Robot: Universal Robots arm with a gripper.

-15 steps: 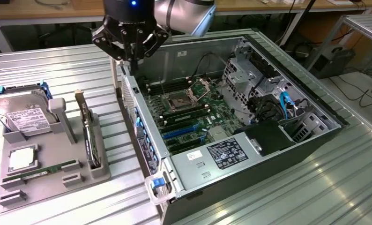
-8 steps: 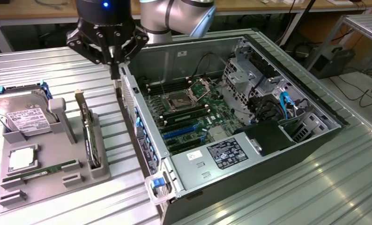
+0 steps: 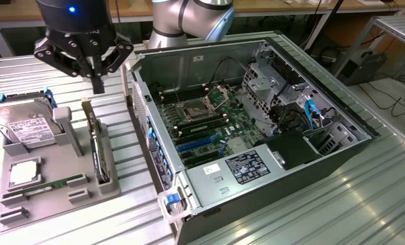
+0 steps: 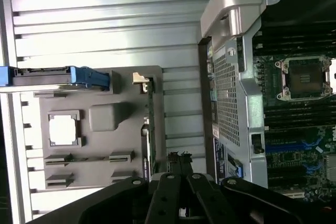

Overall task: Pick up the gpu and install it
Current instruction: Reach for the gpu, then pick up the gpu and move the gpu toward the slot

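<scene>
The gpu [image 3: 94, 145] stands on its long edge in a slot of the grey holder tray [image 3: 66, 196], a thin dark card with a metal bracket at its far end. My gripper [image 3: 98, 88] hangs above that far end, apart from the card, fingers shut together with nothing between them. In the wrist view the gpu [image 4: 148, 129] appears edge-on as a narrow strip along the tray's side nearest the case, and my gripper [image 4: 179, 162] sits just off its end. The open computer case [image 3: 188, 61] lies to the exterior view's right, motherboard [image 3: 209, 127] exposed with blue card slots [image 3: 199, 145].
The grey tray [image 4: 100, 85] also holds a silver hard drive [image 3: 27, 128] with a white label and blue rail, a square processor [image 3: 23, 172] and a green memory stick [image 3: 46, 185]. The case wall [image 3: 143, 117] rises close beside the tray. Everything rests on a ribbed metal table [image 3: 338, 204].
</scene>
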